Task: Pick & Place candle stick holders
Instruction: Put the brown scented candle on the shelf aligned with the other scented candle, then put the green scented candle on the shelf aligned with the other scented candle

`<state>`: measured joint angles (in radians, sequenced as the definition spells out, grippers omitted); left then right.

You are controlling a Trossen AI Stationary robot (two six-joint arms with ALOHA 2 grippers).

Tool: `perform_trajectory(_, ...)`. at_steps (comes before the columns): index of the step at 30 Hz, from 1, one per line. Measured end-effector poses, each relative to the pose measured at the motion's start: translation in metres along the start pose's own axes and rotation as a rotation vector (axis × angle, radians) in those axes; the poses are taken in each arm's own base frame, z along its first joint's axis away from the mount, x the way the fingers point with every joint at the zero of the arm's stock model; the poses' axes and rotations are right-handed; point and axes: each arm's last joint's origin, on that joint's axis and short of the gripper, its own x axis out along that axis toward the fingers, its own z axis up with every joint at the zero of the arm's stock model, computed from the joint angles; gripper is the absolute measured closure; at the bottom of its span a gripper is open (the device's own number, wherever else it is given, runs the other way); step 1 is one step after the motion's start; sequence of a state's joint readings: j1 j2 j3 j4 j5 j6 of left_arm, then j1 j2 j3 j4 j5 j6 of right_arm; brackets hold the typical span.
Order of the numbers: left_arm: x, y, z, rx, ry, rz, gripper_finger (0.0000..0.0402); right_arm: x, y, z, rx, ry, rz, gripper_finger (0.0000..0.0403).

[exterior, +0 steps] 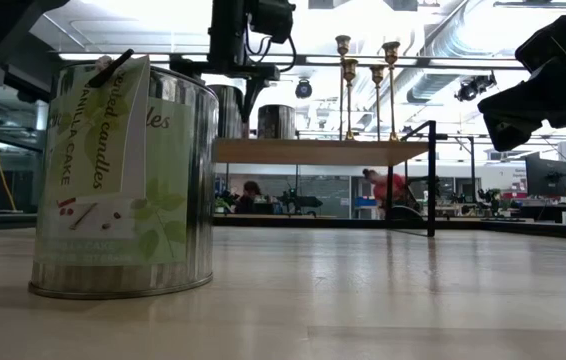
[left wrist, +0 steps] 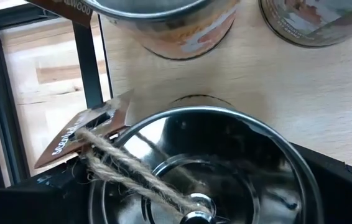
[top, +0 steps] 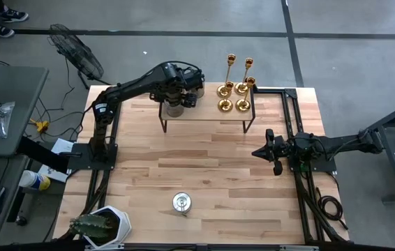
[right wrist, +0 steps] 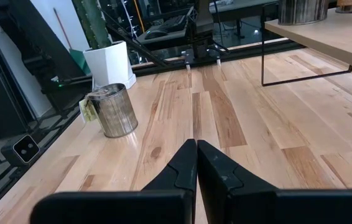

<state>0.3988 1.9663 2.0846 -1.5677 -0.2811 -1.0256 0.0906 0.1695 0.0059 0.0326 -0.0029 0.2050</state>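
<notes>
Near tin: we see one silver-grey holder standing alone on the table close to the front edge; in the low view it fills the left foreground, its paper label reading "candles" and "cake".
Planter: a white pot with a green plant sits at the front-left corner of the table.
Right gripper: we find the right gripper over the right side of the table, pointing inward; in its wrist view the two dark fingers lie together, holding nothing.
Shelf: a low wooden shelf on black legs stands across the back of the table.
Left gripper: the left gripper reaches over the shelf's left end; its wrist view shows a shiny tin with a twine-tied tag filling the frame between its fingers, but we cannot tell whether they clamp it.
Tins on shelf: two more silver-grey tins stand on the shelf just beyond that one.
Gold candlesticks: four gold candlesticks stand clustered at the shelf's right end, bases close together.
Background: in the low view a person in red bends over well behind the table.
</notes>
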Motion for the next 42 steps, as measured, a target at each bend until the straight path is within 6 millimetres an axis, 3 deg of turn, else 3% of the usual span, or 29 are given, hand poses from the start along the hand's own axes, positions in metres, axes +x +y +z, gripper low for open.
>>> perform_trajectory(11,-0.01,-0.001,0.002,0.058,-0.15,0.049,0.0008,0.0,0.0,0.0,0.0,0.0,0.0,0.0399)
perform_trajectory(28,-0.054,-0.007,-0.009,0.247,-0.353,0.02,0.0009,0.0,0.0,0.0,0.0,0.0,0.0,0.0399)
perform_trajectory(36,-0.078,-0.013,-0.029,0.377,-0.436,-0.007,0.0009,0.0,0.0,0.0,0.0,0.0,0.0,0.0399)
perform_trajectory(42,-0.101,-0.012,-0.056,0.433,-0.473,-0.075,0.0009,0.0,0.0,0.0,0.0,0.0,0.0,0.0399)
